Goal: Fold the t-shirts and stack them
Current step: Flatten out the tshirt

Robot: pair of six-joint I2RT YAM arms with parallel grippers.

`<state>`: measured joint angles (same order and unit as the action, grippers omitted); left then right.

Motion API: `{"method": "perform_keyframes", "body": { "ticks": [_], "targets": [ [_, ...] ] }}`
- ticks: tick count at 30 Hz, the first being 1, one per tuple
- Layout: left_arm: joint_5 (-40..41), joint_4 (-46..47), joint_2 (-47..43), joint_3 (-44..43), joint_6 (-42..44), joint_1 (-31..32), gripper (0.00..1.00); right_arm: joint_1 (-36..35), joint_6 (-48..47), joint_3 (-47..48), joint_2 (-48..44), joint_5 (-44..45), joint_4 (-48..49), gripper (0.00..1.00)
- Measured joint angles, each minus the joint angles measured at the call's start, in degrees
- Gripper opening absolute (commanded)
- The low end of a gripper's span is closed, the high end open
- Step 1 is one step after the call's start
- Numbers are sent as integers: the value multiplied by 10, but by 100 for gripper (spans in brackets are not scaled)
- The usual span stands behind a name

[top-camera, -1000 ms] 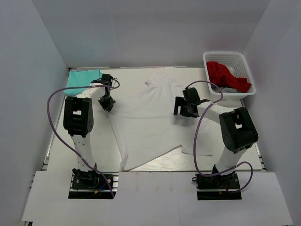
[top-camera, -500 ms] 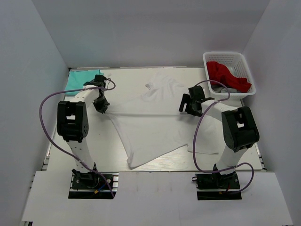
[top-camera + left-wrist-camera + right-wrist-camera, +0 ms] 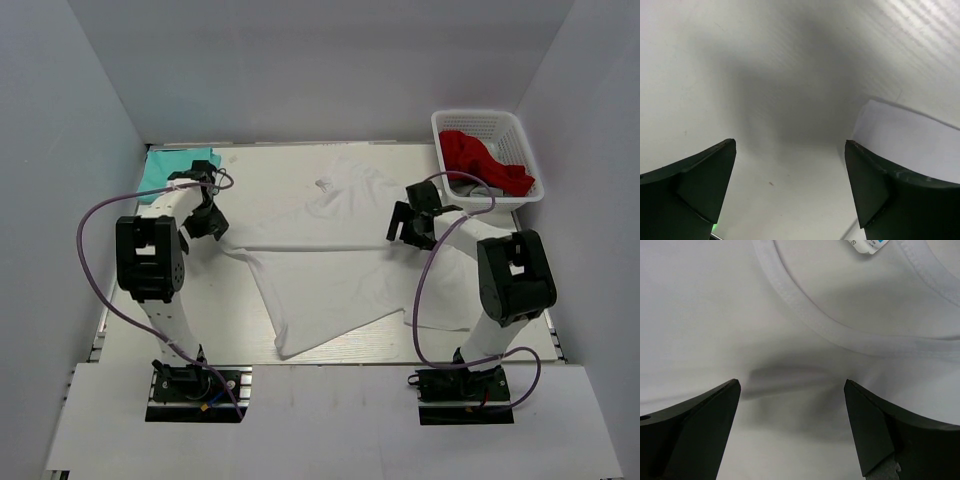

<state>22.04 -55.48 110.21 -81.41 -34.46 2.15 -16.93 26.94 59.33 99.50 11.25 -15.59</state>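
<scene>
I've got the left fingers (image 3: 690, 180) spread wide over the worktop (image 3: 765, 60), holding nothing, with the edge of the white t-shirt (image 3: 330, 275) just beside them. The right fingers (image 3: 690, 425) stand wide too, empty, above its collar (image 3: 840, 335). The white t-shirt lies spread mid-worktop; the mint-teal t-shirt (image 3: 165, 170) sits at the far left corner.

Mint-teal t-shirt (image 3: 160, 172) partly behind the left arm (image 3: 150, 255); neck label (image 3: 867, 245) half beyond the right wrist view's top edge.

a white basket (image 3: 489, 127) at the table's (image 3: 220, 312) far right corner holds red cloth (image 3: 478, 157).
</scene>
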Motion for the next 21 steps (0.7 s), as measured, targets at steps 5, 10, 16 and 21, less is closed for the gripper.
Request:
{"method": "perform_keyframes", "body": {
  "ticks": [5, 10, 16, 21],
  "targets": [
    [-35, 3, -22, -48, 3, 3, 100, -9, -31, 0, -47, -12, -14, 90],
    [-120, 42, -67, -49, 16, 49, 100, -36, -49, -3, -111, -21, -9, 90],
    [-193, 85, -89, -6, 29, 162, 100, -66, -49, -64, -127, -78, 36, 90],
    [-278, 132, -94, 61, 38, 244, 100, -71, -32, -91, -91, -107, 42, 90]
  ]
}}
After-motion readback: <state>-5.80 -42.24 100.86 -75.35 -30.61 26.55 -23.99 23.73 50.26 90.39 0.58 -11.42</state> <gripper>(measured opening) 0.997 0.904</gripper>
